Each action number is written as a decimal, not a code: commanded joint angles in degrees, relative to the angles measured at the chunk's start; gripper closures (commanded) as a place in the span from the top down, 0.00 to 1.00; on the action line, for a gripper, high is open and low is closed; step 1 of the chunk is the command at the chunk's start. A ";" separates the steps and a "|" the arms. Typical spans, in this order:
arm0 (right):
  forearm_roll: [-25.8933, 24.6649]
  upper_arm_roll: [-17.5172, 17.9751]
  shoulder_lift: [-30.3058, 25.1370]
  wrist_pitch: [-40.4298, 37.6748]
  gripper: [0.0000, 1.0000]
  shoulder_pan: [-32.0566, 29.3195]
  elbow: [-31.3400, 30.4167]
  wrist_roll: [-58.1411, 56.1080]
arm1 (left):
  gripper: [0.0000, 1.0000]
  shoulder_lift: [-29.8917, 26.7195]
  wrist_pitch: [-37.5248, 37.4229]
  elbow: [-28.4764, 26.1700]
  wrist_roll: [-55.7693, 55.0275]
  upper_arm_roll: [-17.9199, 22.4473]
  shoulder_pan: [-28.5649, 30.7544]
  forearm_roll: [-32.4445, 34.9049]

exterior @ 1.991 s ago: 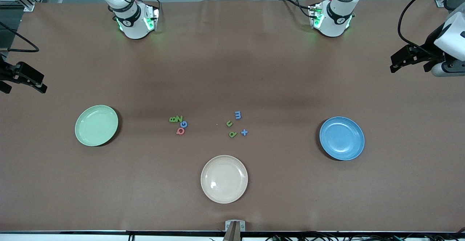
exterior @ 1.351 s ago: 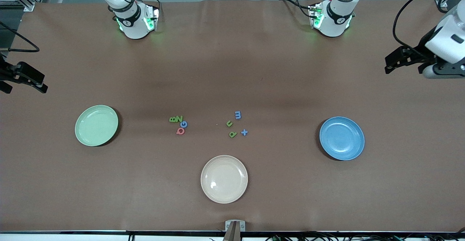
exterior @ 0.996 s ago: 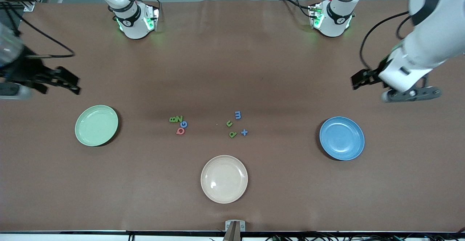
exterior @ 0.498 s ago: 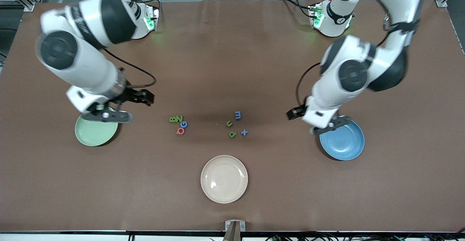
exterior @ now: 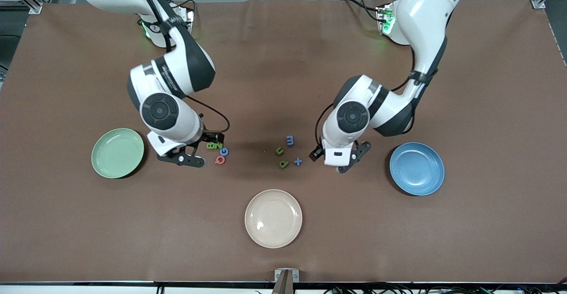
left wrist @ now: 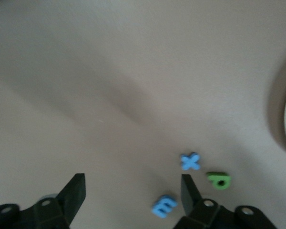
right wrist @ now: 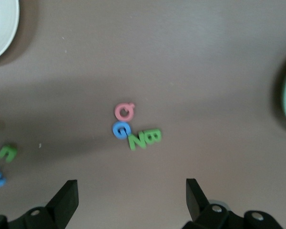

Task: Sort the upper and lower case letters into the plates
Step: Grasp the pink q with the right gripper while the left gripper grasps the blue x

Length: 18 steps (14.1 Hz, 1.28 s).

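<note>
Upper-case letters lie in a cluster: green B and N (exterior: 214,145), blue G (exterior: 224,152), pink Q (exterior: 220,160). My right gripper (exterior: 211,137) hangs open high above the table near the cluster, which its wrist view shows as pink Q (right wrist: 124,111) and blue G (right wrist: 121,130) ahead of its gripper (right wrist: 131,191). The lower-case group is blue m (exterior: 290,140), green u (exterior: 279,151), a green letter (exterior: 284,164) and a blue cross-shaped t (exterior: 298,161). My left gripper (exterior: 316,152) is open beside the t, toward the blue plate (exterior: 417,168). The blue m (left wrist: 164,206) shows below its gripper (left wrist: 132,188). The mint green plate (exterior: 117,152) lies toward the right arm's end.
A cream-beige plate (exterior: 273,218) sits nearer the front camera than the letters, midway along the table. Both arms bend over the table's middle. Brown cloth (exterior: 283,86) covers the table.
Both arms have swung in from the table's two ends and are still coming down toward the letters, the right gripper to the upper-case cluster, the left gripper to the lower-case group.
</note>
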 commanded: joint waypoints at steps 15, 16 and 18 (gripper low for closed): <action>2.47 -0.44 11.27 30.20 0.88 -1.66 -9.68 1.35 | 0.64 13.34 12.64 9.23 -10.79 6.36 -9.41 0.92; 2.47 -0.44 11.62 30.55 0.85 -1.57 -9.68 1.35 | 0.64 13.78 13.34 9.41 -10.79 6.45 -9.49 0.92; 2.47 -0.44 11.89 30.65 0.76 -1.40 -9.68 1.35 | 0.63 14.22 13.43 9.58 -10.79 6.45 -9.50 0.92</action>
